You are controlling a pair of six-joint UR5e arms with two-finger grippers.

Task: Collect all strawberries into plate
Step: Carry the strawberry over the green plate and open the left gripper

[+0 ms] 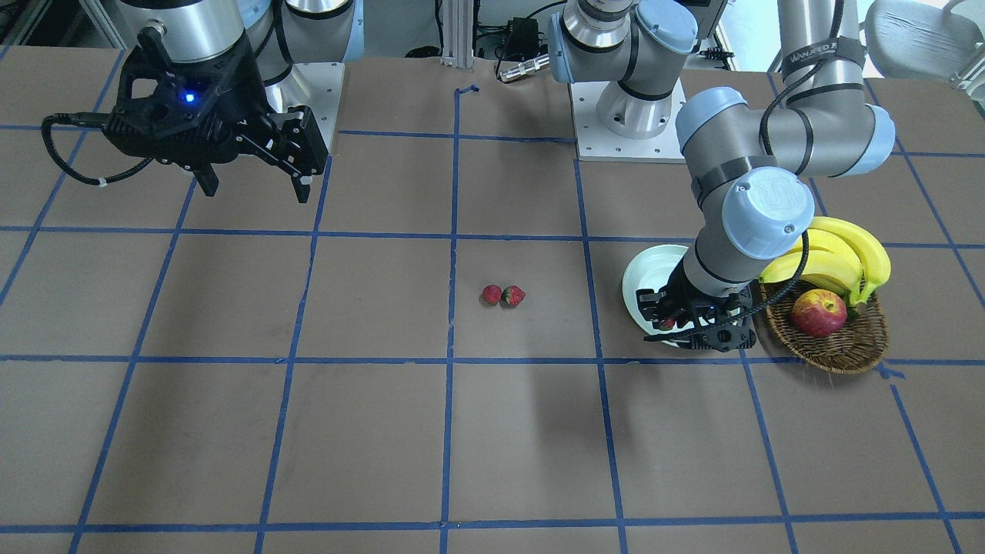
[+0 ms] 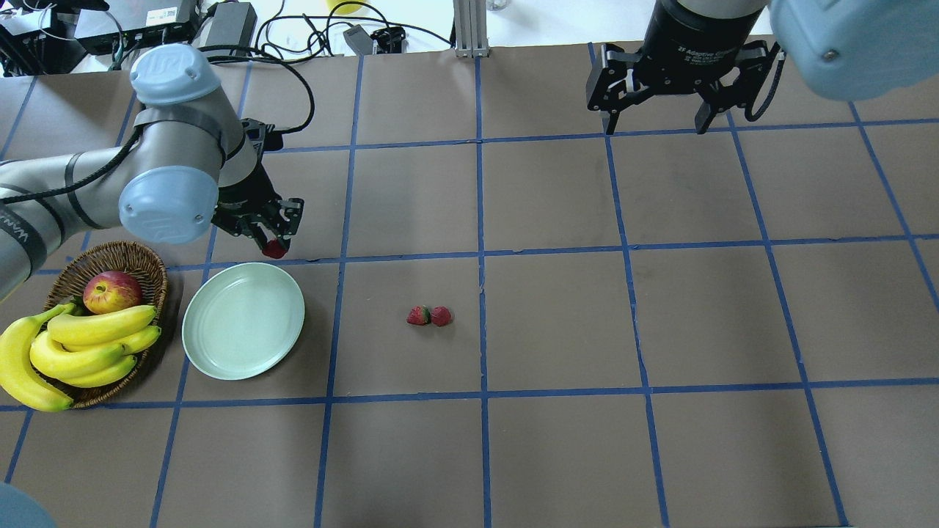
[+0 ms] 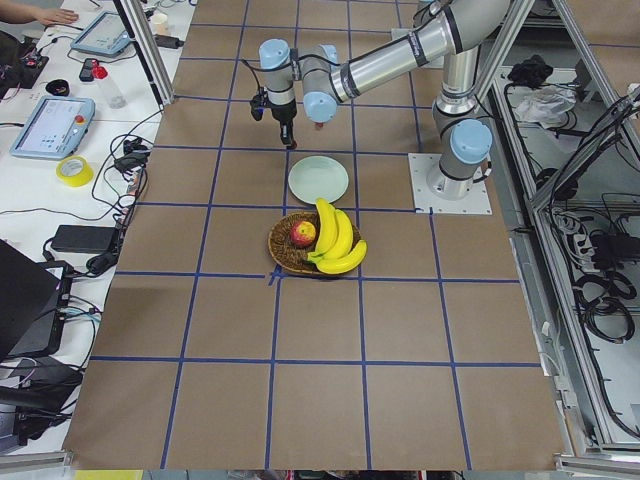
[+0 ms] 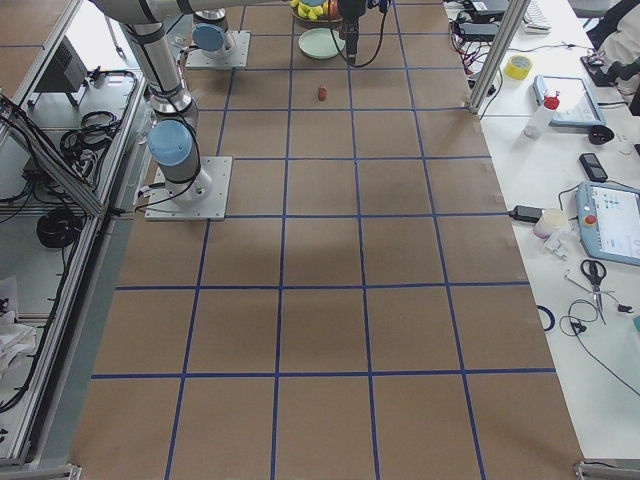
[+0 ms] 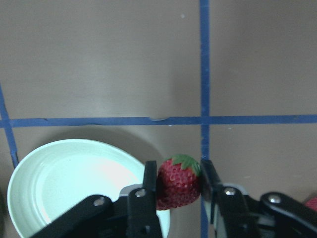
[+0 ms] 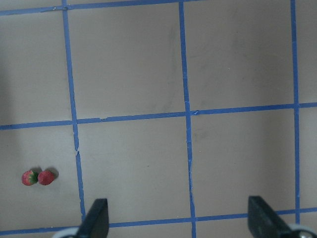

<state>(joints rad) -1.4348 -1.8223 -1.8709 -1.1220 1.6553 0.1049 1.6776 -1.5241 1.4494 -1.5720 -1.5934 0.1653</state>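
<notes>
My left gripper (image 2: pixel 274 243) is shut on a red strawberry (image 5: pixel 178 182) with a green cap and holds it in the air near the far right rim of the pale mint plate (image 2: pixel 243 320), which has nothing on it. The same strawberry (image 2: pixel 275 249) shows in the overhead view. Two more strawberries (image 2: pixel 429 316) lie side by side on the table's middle, right of the plate; they also show in the front view (image 1: pixel 502 295) and the right wrist view (image 6: pixel 38 177). My right gripper (image 2: pixel 655 125) is open and empty, high over the far right.
A brown wicker basket (image 2: pixel 150 275) with a red-yellow apple (image 2: pixel 111 291) and a bunch of bananas (image 2: pixel 73 353) stands just left of the plate. Blue tape lines grid the brown table. Cables and power bricks lie past the far edge.
</notes>
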